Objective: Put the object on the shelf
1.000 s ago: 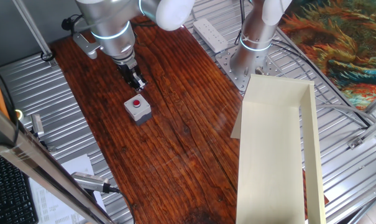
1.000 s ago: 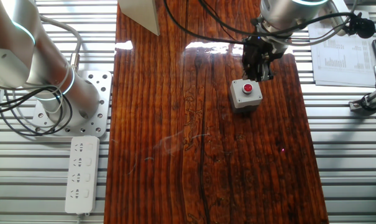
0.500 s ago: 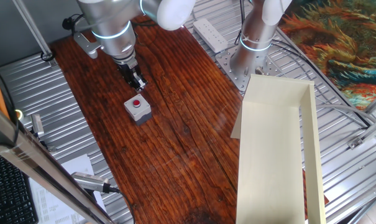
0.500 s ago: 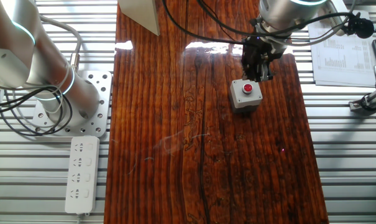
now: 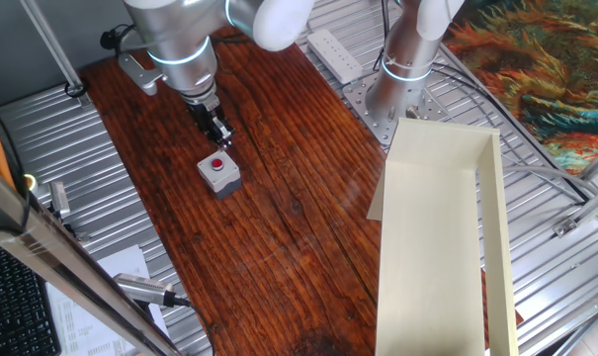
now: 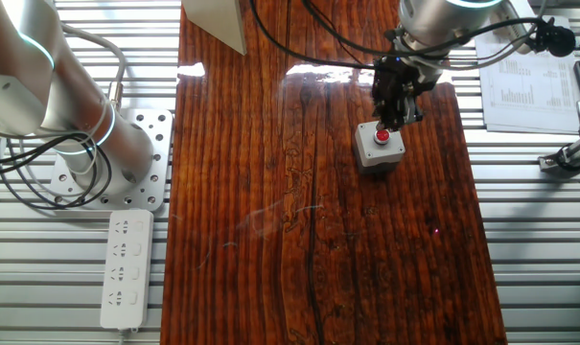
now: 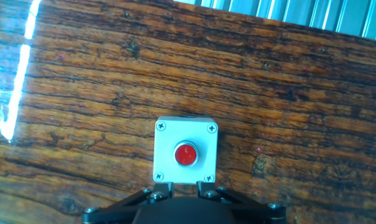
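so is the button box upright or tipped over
Upright: the grey box sits flat on the table, red button facing up.

Robotics lab, ribbed aluminium bench (image 6: 529, 240), bolted arm base (image 5: 392, 94), power strip (image 6: 127, 268), keyboard (image 5: 12, 297)

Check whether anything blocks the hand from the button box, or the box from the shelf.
Nothing visible does. The hand hangs just above the button box, and only bare tabletop lies between the box and the shelf.

Glossy red-brown wooden tabletop (image 5: 279, 213), ribbed metal bench (image 6: 529, 240) around it, white power strip (image 6: 127, 268), printed papers (image 6: 529, 91)
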Controlling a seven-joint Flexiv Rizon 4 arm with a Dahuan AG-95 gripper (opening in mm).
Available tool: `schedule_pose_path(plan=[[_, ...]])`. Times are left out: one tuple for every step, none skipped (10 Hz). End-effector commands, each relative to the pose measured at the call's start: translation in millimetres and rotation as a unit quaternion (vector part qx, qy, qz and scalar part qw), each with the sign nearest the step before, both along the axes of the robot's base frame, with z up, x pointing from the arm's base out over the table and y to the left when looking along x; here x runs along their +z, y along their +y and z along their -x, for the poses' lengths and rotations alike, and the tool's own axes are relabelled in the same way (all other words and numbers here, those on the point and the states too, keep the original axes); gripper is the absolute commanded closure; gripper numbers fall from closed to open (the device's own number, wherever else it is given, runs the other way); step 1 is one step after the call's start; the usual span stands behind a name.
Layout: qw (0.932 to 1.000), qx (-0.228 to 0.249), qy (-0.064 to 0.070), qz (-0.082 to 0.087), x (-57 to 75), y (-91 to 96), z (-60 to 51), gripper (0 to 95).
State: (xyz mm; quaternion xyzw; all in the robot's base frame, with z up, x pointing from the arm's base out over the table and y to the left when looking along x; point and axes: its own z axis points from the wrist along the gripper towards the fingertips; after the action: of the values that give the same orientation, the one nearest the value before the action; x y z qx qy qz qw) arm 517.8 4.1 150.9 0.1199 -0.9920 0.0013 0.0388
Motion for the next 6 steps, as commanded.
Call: schedule_pose_path(plan=[[0.9999, 0.006, -0.011, -0.002, -4.7, -0.6, -5.4, 57.0], [0.9998, 0.008, -0.015, -0.003, -6.4, -0.4, -7.8, 38.0], [0.9999, 0.006, -0.015, -0.002, -7.2, 1.5, -10.4, 19.0], [0.9999, 0.003, -0.015, -0.002, -9.3, 3.2, -12.7, 19.0], [0.9999, 0.001, -0.016, -0.003, -13.7, 6.3, -15.0, 19.0], [0.9999, -0.002, -0.017, -0.002, -17.7, 9.5, -16.1, 19.0]])
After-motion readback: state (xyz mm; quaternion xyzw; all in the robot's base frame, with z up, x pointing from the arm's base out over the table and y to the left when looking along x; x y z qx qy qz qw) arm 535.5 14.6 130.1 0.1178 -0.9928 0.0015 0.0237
